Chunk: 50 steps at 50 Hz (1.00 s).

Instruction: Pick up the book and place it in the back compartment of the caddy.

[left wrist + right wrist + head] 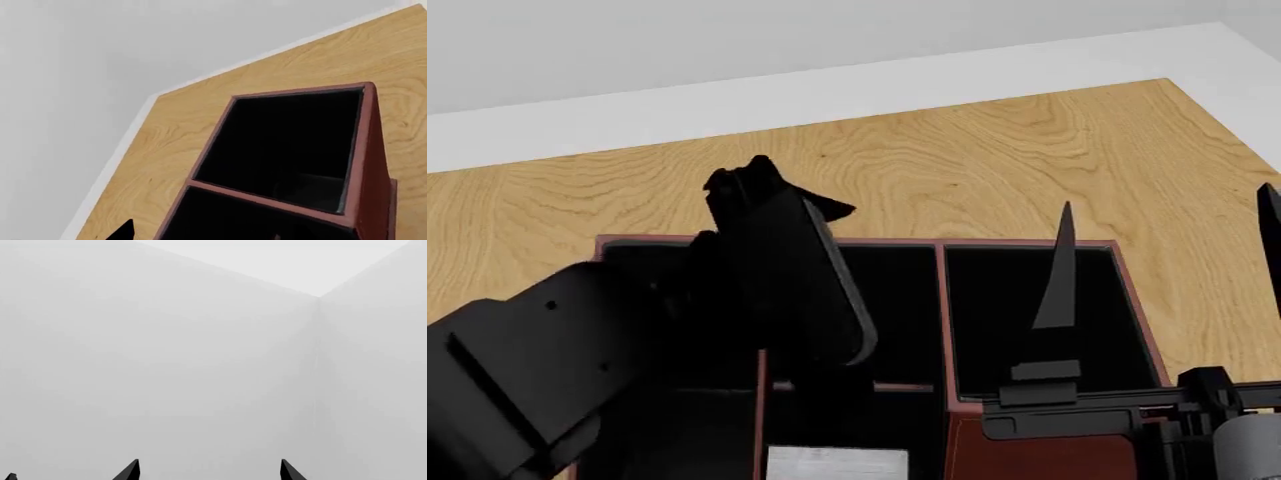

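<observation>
The tabletop [961, 160] looks like light wood with a swirling grain and a smooth, faintly satin finish. The caddy [363, 150] has thin dark-red walls, matt like painted board, around a flat black inside. The left claw [777, 205] looks like matt black plastic, and the book [837, 463] shows pale, finely striped paper edges.

Bright, even, shadowless render light; all 3 views sharp, without glare or blur, except for the blurred left claw in the head view.

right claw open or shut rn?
Open. In the right wrist view the right claw's two dark fingertips stand well apart with only blank grey wall between them; nothing is held.
</observation>
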### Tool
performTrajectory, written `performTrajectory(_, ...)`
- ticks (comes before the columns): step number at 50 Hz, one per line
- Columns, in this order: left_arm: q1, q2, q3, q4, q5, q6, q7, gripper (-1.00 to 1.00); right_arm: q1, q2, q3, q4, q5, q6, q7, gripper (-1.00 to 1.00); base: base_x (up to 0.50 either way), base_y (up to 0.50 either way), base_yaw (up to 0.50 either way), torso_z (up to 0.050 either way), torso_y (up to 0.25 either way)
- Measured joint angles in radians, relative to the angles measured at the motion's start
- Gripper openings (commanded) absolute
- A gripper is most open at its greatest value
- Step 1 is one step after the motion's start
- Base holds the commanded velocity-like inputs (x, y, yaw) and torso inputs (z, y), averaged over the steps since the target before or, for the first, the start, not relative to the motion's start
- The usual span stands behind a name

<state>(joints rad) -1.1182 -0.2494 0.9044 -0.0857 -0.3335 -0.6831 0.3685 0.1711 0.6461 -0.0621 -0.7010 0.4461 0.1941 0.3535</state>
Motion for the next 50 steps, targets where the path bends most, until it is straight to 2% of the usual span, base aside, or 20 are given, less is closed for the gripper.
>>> performTrajectory(24, 0.141, -0.027, -0.161, 0.092, -0.047, 0.111, -0.166, 1.00, -0.004, 0.000, -0.003, 0.011, -0.002, -0.014, -0.005, 1.00, 0.00, 0.00, 0.00, 0.000, 0.000)
performTrajectory(50, 0.301, -0.067, -0.302, 0.287, -0.074, 0.196, -0.360, 1.00, 0.004, -0.006, -0.016, 0.038, -0.004, -0.027, -0.016, 1.00, 0.00, 0.00, 0.00, 0.000, 0.000)
